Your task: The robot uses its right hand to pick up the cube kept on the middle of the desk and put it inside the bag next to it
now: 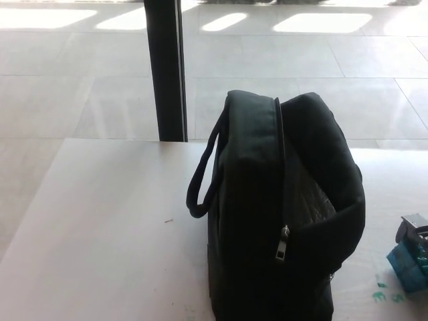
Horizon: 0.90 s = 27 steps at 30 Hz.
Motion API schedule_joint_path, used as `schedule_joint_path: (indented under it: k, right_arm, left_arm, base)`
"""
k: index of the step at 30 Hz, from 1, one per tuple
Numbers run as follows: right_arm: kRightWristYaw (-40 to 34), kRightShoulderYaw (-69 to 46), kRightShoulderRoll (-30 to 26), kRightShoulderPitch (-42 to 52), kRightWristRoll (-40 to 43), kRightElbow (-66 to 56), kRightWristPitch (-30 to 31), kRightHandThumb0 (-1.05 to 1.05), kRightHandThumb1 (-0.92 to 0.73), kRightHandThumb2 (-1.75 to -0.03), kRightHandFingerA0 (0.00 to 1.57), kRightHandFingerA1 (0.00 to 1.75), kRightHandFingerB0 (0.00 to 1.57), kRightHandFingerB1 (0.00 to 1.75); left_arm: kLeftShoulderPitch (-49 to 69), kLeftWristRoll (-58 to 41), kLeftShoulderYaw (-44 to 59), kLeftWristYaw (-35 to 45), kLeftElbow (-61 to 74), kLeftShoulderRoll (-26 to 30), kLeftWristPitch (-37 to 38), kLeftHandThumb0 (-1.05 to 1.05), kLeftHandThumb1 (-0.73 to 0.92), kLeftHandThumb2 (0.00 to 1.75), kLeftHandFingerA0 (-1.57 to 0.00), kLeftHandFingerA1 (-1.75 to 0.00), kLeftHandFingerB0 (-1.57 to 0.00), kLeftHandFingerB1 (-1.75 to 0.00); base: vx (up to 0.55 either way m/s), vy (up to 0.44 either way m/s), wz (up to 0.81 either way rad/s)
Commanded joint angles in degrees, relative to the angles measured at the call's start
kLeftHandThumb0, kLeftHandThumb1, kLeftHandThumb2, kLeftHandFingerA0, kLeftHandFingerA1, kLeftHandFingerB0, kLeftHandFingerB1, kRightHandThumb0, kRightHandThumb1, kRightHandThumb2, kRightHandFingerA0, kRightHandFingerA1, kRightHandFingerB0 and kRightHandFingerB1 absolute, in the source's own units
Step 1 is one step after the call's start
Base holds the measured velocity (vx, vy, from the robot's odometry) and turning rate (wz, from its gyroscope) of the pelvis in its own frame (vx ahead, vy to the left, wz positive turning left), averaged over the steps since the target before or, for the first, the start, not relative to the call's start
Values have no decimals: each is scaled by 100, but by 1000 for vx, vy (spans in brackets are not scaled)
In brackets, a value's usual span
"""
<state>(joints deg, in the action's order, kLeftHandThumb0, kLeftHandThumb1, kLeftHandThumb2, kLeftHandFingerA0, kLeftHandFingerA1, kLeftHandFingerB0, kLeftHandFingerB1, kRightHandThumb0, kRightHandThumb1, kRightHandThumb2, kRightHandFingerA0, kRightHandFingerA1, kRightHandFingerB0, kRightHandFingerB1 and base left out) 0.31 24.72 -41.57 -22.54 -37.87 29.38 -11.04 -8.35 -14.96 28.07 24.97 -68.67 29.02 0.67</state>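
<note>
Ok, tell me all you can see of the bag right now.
The bag is black, fabric by its look, standing upright on the white desk. A carry handle loops off its left side. A zip runs down the front, with its metal pull hanging low. Its right half gapes open, showing a grey lining. The blue cube sits apart to its right. Nothing visibly touches it but the desk.

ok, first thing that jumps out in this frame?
The black bag standing upright mid-desk, zipper open along its top, carry handle looping out to its left. Then the teal cube at the right edge, with the right hand on top of it, mostly cut off.
</note>
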Motion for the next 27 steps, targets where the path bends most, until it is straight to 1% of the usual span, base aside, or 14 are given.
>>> schedule_joint_path:
  k: [1,2,3,6,9,12,15,17,18,19,23,24,26,27]
  right_arm:
    - [-811,-695,154,255,658,307,-1091,-18,-56,-110,81,168,71,150]
    - [-925,-782,162,252,642,335,-1166,-18,-53,-110,83,165,74,145]
    - [-1136,-939,220,275,691,377,-1297,-17,-51,-115,85,166,75,148]
    - [-1378,-1315,289,305,842,362,-1504,-14,-47,-113,83,172,74,153]
    - [-1306,-1581,391,275,943,334,-1483,-12,-50,-111,82,174,74,152]
    - [-1267,-1986,503,154,1134,214,-1492,-5,-51,-113,84,174,74,145]
    - [-1235,-2194,594,83,1176,202,-1510,-6,-50,-115,84,174,74,146]
    - [-1098,-2404,674,-115,1396,142,-1415,-6,-51,-116,85,175,72,149]
    - [-1047,-2493,724,-203,1477,133,-1369,-9,-50,-117,82,175,74,152]
    - [-1040,-2576,752,-331,1582,179,-1439,-5,-53,-109,84,174,71,148]
    - [-915,-2776,872,-699,1794,324,-1601,-8,-54,-109,81,174,73,152]
    - [-826,-2811,894,-758,1868,244,-1600,-6,-56,-110,85,173,71,151]
    - [-834,-2820,948,-931,1923,313,-1830,-5,-54,-109,82,173,73,154]
    - [-775,-2816,969,-1003,1964,253,-1849,-12,-55,-110,80,174,70,160]
  left_arm:
    - [98,-101,59,59,-48,159,-35,-105,56,87,-35,-149,-31,-142]
    - [111,-103,62,44,-39,156,-37,-105,58,88,-35,-148,-32,-141]
    - [136,-105,66,55,-33,157,-26,-105,58,87,-35,-149,-32,-142]
    - [160,-76,46,18,-42,143,5,-105,58,89,-36,-146,-32,-139]
    - [190,-111,74,66,-27,137,11,-105,59,89,-36,-146,-32,-139]
    - [199,-120,86,57,-8,145,-21,-105,57,89,-36,-148,-32,-141]
    - [200,-119,91,44,-3,140,-21,-105,58,90,-37,-148,-33,-141]
    - [189,-96,82,47,-70,149,17,-105,58,87,-35,-143,-31,-138]
    - [181,-98,86,38,-87,151,10,-105,59,87,-35,-143,-31,-136]
    - [178,-104,91,29,-84,149,-3,-105,57,87,-37,-146,-34,-140]
    - [210,-72,58,4,-52,151,36,-105,58,88,-37,-147,-33,-141]
    - [210,-68,50,-17,-39,154,7,-105,56,89,-37,-148,-33,-142]
    - [217,-65,50,-43,-62,159,0,-105,57,89,-36,-148,-32,-142]
    - [219,-69,51,-35,-60,163,-7,-105,57,89,-36,-148,-32,-141]
  base:
    - [0,0,0]
    - [0,0,0]
    - [0,0,0]
    - [0,0,0]
    - [0,0,0]
    - [0,0,0]
    - [0,0,0]
    - [0,0,0]
    - [0,0,0]
    - [0,0,0]
    - [0,0,0]
    - [0,0,0]
    - [0,0,0]
    - [0,0,0]
